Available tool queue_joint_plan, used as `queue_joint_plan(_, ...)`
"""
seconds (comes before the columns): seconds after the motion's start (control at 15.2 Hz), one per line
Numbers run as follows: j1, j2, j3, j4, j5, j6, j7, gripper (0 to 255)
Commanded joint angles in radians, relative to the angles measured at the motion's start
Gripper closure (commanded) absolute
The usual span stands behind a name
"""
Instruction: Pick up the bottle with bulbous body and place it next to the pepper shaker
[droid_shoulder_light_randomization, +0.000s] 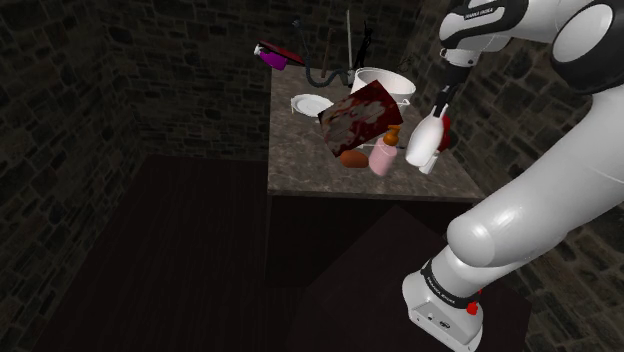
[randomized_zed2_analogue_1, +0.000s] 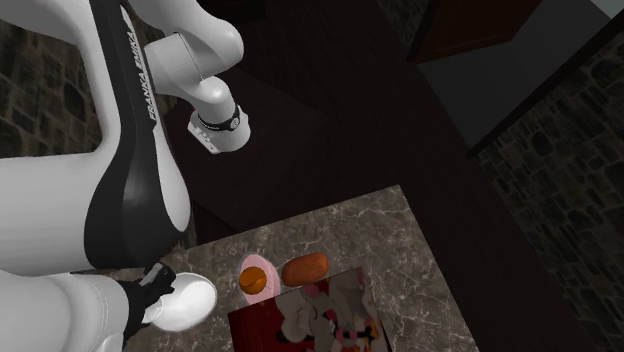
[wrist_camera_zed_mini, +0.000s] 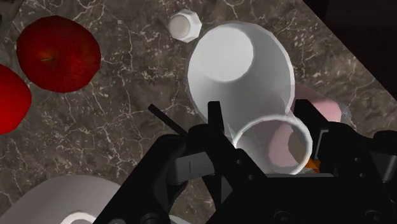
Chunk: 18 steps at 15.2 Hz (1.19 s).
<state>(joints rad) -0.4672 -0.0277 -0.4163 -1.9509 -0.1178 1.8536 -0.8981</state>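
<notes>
A white bottle with a bulbous body (wrist_camera_zed_mini: 238, 70) hangs between my black fingers, which clasp its neck just below the open rim. My gripper (wrist_camera_zed_mini: 270, 137) is shut on it. In the shoulder view the bottle (droid_shoulder_light_randomization: 424, 141) hangs tilted a little above the right part of the stone counter (droid_shoulder_light_randomization: 300, 165), under the gripper (droid_shoulder_light_randomization: 441, 102). A small white faceted shaker (wrist_camera_zed_mini: 184, 25) stands on the counter just beyond the bottle's base. From the second exterior view, the bottle (randomized_zed2_analogue_1: 186, 300) hangs in the dark gripper (randomized_zed2_analogue_1: 150, 286).
A pink jar with an orange top (droid_shoulder_light_randomization: 381, 158) and an orange loaf (droid_shoulder_light_randomization: 352, 157) lie close to the bottle. A dark red box (droid_shoulder_light_randomization: 358, 118), a white plate (droid_shoulder_light_randomization: 311, 104) and a white pot (droid_shoulder_light_randomization: 385, 85) stand further back. Two red apples (wrist_camera_zed_mini: 58, 52) lie near the shaker.
</notes>
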Motion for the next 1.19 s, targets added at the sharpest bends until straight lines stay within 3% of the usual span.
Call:
queue_joint_plan(0.0,-0.001,0.002,-0.001,-0.022,0.0,0.025,0.001,255)
queue_joint_plan(0.53,-0.004,0.03,-0.004,-0.094,0.008,0.123,0.002,255)
queue_joint_plan(0.99,-0.004,0.031,-0.004,-0.094,0.008,0.123,0.002,255)
queue_joint_plan(1.06,-0.004,0.031,-0.004,-0.094,0.008,0.123,0.002,0)
queue_joint_plan(1.12,-0.004,0.03,-0.004,-0.094,0.008,0.123,0.002,0)
